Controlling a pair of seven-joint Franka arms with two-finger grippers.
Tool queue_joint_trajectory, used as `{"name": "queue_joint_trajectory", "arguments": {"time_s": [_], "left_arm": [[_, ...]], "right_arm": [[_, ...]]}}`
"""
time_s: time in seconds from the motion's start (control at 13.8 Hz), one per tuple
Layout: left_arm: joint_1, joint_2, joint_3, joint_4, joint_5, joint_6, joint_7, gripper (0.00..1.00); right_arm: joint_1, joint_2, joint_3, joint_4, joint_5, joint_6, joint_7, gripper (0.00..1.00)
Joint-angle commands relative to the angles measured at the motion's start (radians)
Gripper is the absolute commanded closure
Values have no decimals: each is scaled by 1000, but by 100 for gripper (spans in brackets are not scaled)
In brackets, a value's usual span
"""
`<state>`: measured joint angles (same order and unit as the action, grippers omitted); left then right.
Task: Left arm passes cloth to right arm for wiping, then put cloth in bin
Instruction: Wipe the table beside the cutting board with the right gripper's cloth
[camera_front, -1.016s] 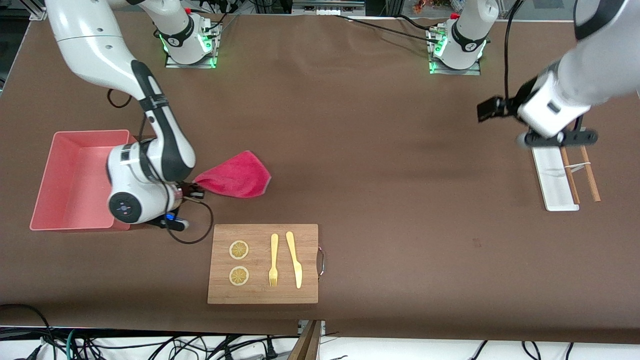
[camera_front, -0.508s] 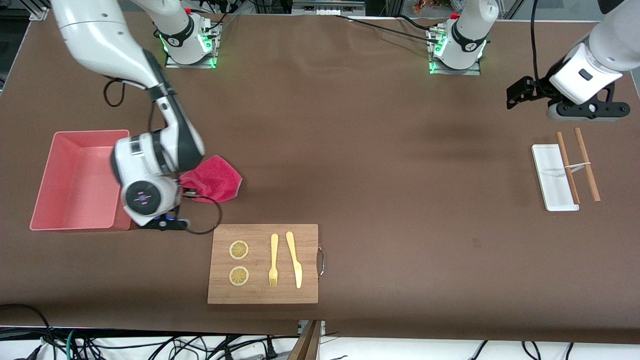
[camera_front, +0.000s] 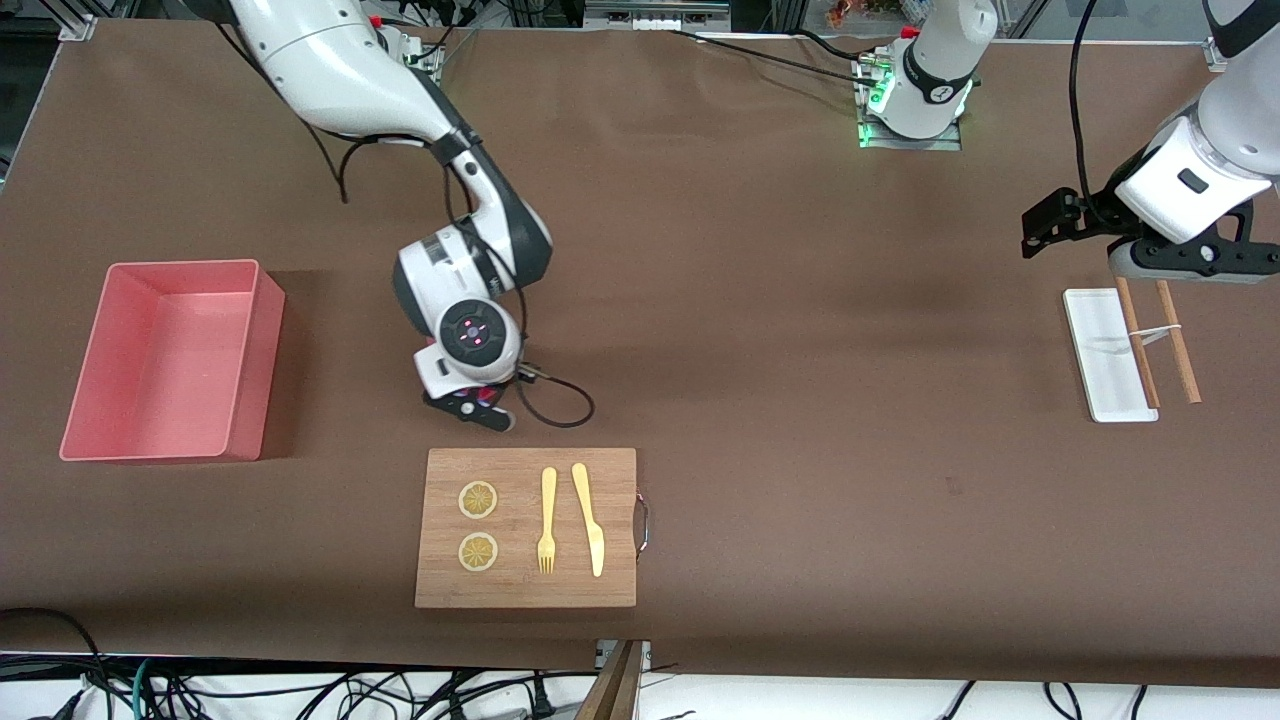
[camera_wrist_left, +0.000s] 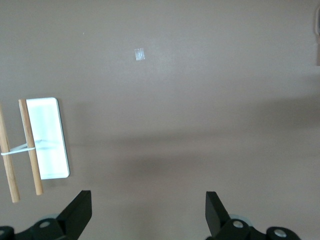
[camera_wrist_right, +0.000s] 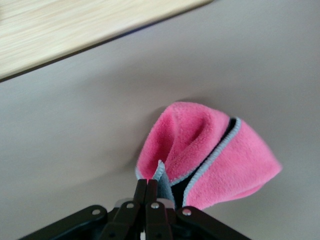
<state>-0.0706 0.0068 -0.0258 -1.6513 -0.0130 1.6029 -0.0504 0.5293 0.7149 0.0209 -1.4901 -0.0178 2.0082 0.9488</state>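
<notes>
My right gripper (camera_wrist_right: 146, 185) is shut on a corner of the cloth (camera_wrist_right: 220, 155), a magenta-red fuzzy towel with grey edging. The cloth bunches down against the brown table beside the wooden board's edge (camera_wrist_right: 75, 25). In the front view the right gripper (camera_front: 470, 405) is low over the table, just off the board's edge that lies farther from the front camera, and its hand hides nearly all of the cloth. The pink bin (camera_front: 270, 350) stands empty toward the right arm's end. My left gripper (camera_front: 1180, 262) is open and empty, and the left arm waits over the table by the white tray; its fingers (camera_wrist_left: 80, 207) stand wide apart.
The wooden board (camera_front: 620, 530) holds two lemon slices (camera_front: 478, 500), a yellow fork (camera_front: 547, 520) and a knife (camera_front: 590, 520). A small flat white tray (camera_front: 1100, 350) with two wooden sticks (camera_front: 1172, 330) lies at the left arm's end, also seen in the left wrist view (camera_wrist_left: 47, 140).
My right arm has swung from beside the bin toward the table's middle, carrying the cloth to the board's edge. My left gripper has drawn back to a spot beside the tray.
</notes>
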Motion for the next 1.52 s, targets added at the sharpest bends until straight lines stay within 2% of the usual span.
{"name": "queue_joint_trajectory", "arguments": {"time_s": [0.0,0.22,0.44,0.51,0.65,0.8,0.94,1.16,1.31,1.45], "left_arm": [[-5,64,1,84,16,-23,32,0],[0,67,1,82,15,-23,116,0],[2,67,1,82,15,-23,118,0],[0,70,1,84,16,-23,118,0],[-5,76,1,84,15,-21,115,0],[-9,84,1,88,14,-18,110,0],[-9,84,1,88,14,-18,110,0],[-3,87,1,87,14,-18,109,0],[-11,91,1,85,14,-18,101,0],[-15,97,0,87,18,-18,100,0]], "right_arm": [[70,1,-7,1,79,88,129,100],[139,3,-7,1,151,203,212,100],[182,29,-6,1,249,338,280,100],[187,35,-7,1,254,351,269,100],[160,32,-13,-4,245,304,205,100],[106,31,-16,-7,243,239,61,100],[28,26,-18,-4,242,163,-83,100],[-98,20,-24,-5,193,32,-304,100],[-144,20,-56,-4,153,-3,-414,100],[-161,12,-106,-5,151,-31,-532,100]]}}
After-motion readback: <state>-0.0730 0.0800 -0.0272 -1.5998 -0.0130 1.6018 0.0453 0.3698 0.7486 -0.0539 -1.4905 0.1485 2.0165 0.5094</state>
